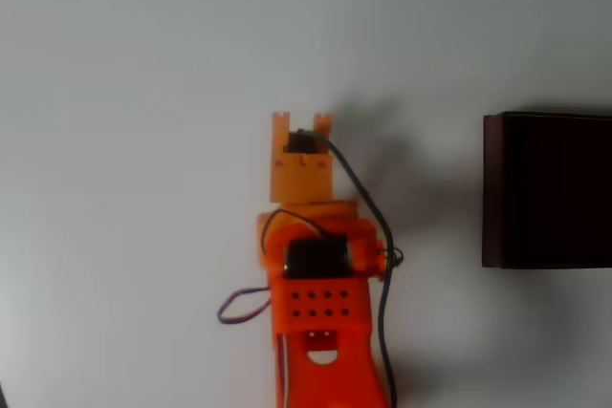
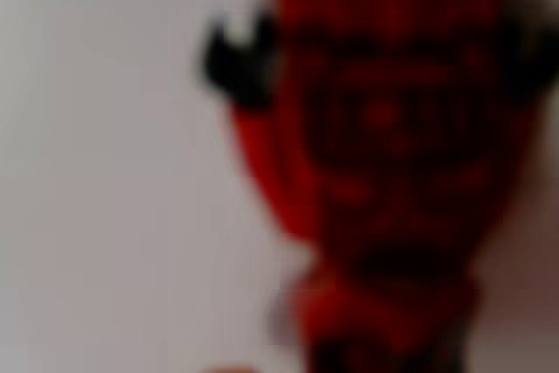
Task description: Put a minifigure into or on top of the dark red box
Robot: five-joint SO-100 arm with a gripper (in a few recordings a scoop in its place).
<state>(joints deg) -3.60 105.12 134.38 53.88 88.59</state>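
Arm: the orange jaws (image 1: 301, 122) point up the overhead view over the white surface (image 1: 124, 93), wrist bent down, probably to reach something low.
Minifigure: the minifigure (image 2: 384, 155) looms red and blurred in the wrist view, right at the jaws (clamped on it or not, I cannot tell).
Box: the dark red box (image 1: 491, 188) sits well right of the jaws, open side up, ready to receive it.

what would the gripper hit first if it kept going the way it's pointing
Probably the minifigure: the wrist view has it blurred and very close, straight ahead. In the overhead view the gripper points up the picture over bare white table, with the dark red box off to the right, out of line.
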